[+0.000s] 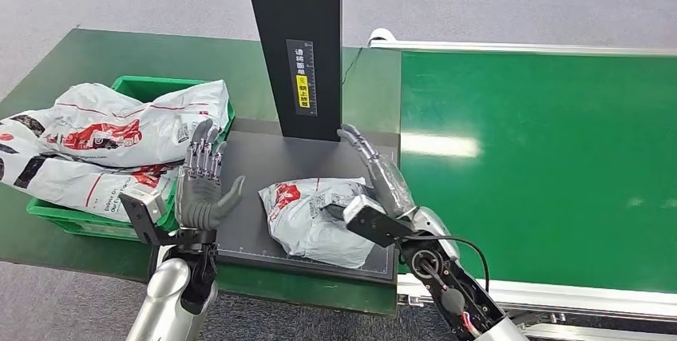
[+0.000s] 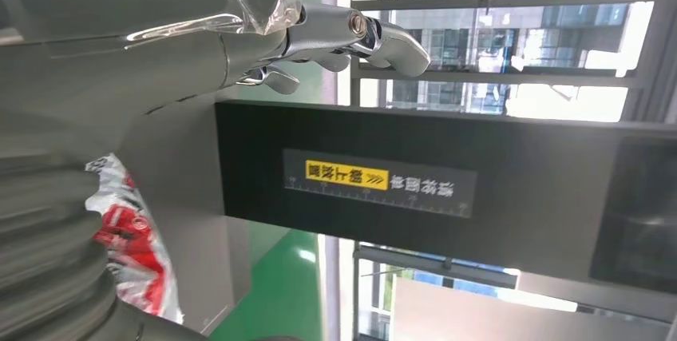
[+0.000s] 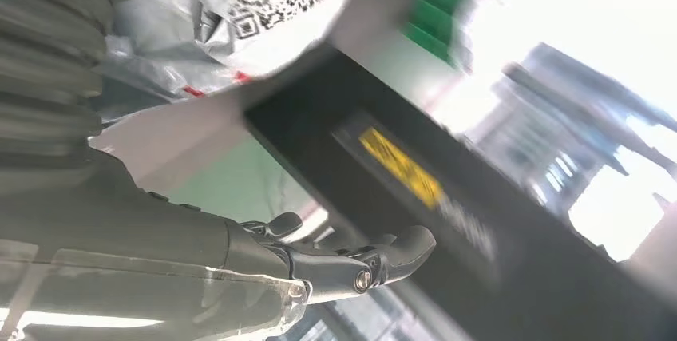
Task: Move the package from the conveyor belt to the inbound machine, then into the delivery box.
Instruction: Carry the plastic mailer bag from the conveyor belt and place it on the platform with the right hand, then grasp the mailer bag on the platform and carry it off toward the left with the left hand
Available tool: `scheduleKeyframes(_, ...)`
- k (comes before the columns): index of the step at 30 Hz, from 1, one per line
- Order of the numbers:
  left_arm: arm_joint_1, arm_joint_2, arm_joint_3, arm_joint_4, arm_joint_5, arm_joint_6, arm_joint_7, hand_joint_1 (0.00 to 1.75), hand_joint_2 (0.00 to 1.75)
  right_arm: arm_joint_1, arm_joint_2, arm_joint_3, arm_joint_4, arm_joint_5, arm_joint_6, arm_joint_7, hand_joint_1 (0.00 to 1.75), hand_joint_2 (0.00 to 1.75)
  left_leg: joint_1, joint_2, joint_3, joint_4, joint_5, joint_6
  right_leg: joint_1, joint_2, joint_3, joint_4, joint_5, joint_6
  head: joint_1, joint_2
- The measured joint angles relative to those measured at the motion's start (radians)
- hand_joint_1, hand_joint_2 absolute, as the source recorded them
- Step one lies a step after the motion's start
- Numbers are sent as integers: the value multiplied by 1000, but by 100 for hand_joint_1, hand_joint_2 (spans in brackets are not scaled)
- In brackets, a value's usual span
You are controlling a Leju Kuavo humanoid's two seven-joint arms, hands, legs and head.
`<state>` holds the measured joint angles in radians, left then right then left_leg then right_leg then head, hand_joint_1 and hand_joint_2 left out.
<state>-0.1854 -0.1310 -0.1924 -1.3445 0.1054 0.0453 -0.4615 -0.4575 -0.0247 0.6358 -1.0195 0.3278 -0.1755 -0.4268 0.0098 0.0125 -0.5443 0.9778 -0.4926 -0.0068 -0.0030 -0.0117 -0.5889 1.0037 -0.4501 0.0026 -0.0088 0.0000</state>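
Stretching across the right of the head view, the green conveyor belt (image 1: 543,165) runs beside a dark green table (image 1: 96,61) that carries the inbound machine. The machine is a flat black scanning platform (image 1: 247,173) with a tall black post (image 1: 295,37) rising from its rear edge; a yellow and black label (image 1: 302,77) runs down the post's face, and the same label (image 2: 375,181) shows in the left wrist view.

Left of the platform sits a green delivery box (image 1: 140,85), heaped with white and red mailer bags (image 1: 120,129) that spill over its near rim.

The package (image 1: 315,217), a crumpled white plastic mailer with red print and a barcode label, lies on the platform's front right part, between the two hands.

The right hand (image 1: 375,169) is at the package's right edge with fingers extended and held close together, pointing toward the base of the post; the wrist is just over the mailer's right corner, but whether the palm touches it cannot be told. In the right wrist view the fingers (image 3: 383,257) are straight with nothing between them.

The left hand (image 1: 203,181) stands upright at the platform's left edge, just apart from the package, palm facing it, fingers straight and slightly spread, thumb out toward the mailer. It holds nothing.
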Motion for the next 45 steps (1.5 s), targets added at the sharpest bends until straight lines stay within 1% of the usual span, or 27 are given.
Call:
scheduleKeyframes(2, 3, 2, -6, 2, -1, 0, -1, 0, 175, 31, 14, -39, -36, -57, -5, -41, 0, 175, 0, 0, -1, 0, 0, 0, 0, 0, -1, 0, 0, 0, 0, 0)
scheduleKeyframes(5, 6, 5, -15, 3, -1, 0, -4, 0, 175, 64, 38, -93, -89, -163, 28, -67, 0, 175, 0, 0, -2, 0, 0, 0, 0, 0, -2, 0, 0, 0, 0, 0)
scheduleKeyframes(7, 7, 8, -17, 3, 1, -4, -4, 0, 175, 75, 49, -128, -116, -238, 74, -71, 0, 175, 0, 0, -2, 0, 0, 0, 0, 0, -2, 0, 0, 0, 0, 0)
scheduleKeyframes(10, 7, 12, -23, 8, 22, -32, -1, 0, 175, 83, 53, -168, -133, -369, 197, -68, 0, 175, 0, 0, -2, 0, 0, 0, 0, 0, -2, 0, 0, 0, 0, 0)
scheduleKeyframes(12, 7, 13, -25, 13, 32, -42, 0, 0, 175, 86, 53, -178, -135, -408, 235, -69, 0, 175, 0, 0, -2, 0, 0, 0, 0, 0, -2, 0, 0, 0, 0, 0)
scheduleKeyframes(16, 7, 14, -25, 16, 35, -45, -1, 0, 175, 87, 53, -186, -136, -420, 247, -74, 0, 175, 0, 0, -2, 0, 0, 0, 0, 0, -2, 0, 0, 0, 0, 0)
scheduleKeyframes(20, 7, 16, -26, 47, 41, -62, -4, 0, 175, 106, 46, -264, -136, -462, 268, -92, 0, 175, 0, 0, -2, 0, 0, 0, 0, 0, -2, 0, 0, 0, 0, 0)
scheduleKeyframes(31, 7, 17, -26, 62, 40, -63, -5, 0, 175, 116, 46, -291, -136, -462, 266, -92, 0, 175, 0, 0, -2, 0, 0, 0, 0, 0, -2, 0, 0, 0, 0, 0)
scheduleKeyframes(34, 7, 17, -27, 65, 31, -70, -6, 0, 175, 127, 45, -300, -142, -464, 264, -76, 0, 175, 0, 0, -2, 0, 0, 0, 0, 0, -2, 0, 0, 0, 0, 0)
scheduleKeyframes(40, 6, 16, -27, 79, 5, -79, -13, 0, 175, 172, 36, -346, -151, -487, 338, -24, 0, 175, 0, 1, -2, 0, 0, 0, 0, 0, -3, 0, 0, 0, 0, 0)
scheduleKeyframes(45, 7, 16, -29, 78, -50, -78, -12, 0, 175, 173, 34, -371, -147, -467, 348, -4, 0, 175, 0, 0, -2, 0, 0, 0, 0, 0, -2, 0, 0, 0, 0, 0)
